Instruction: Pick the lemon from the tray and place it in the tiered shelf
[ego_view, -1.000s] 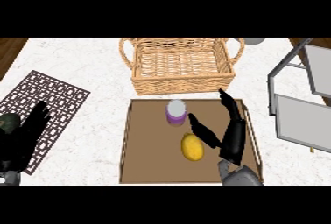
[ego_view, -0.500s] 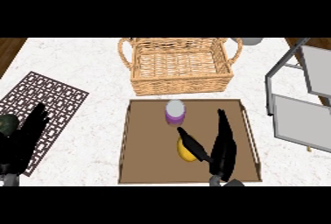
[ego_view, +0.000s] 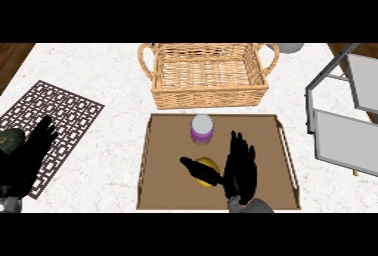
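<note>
Your right hand (ego_view: 238, 170) sits over the tray (ego_view: 162, 200), thumb and fingers either side of the lemon (ego_view: 206, 170); a purple jar (ego_view: 201, 129) stands at its twelve o'clock; the basket (ego_view: 209, 75) lies beyond; your left hand (ego_view: 28, 155) rests at nine o'clock, fingers straight.

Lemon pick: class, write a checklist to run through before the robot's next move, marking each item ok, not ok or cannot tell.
1. Lemon lies in the tray: ok.
2. Right hand is at the lemon, thumb over it: ok.
3. Fingers closed round the lemon: cannot tell.
4. Purple cup stands apart from the hand: ok.
5. Tiered shelf stands at the right, its near tier bare: ok.
6. Left hand rests at the left edge, out of the way: ok.
</note>
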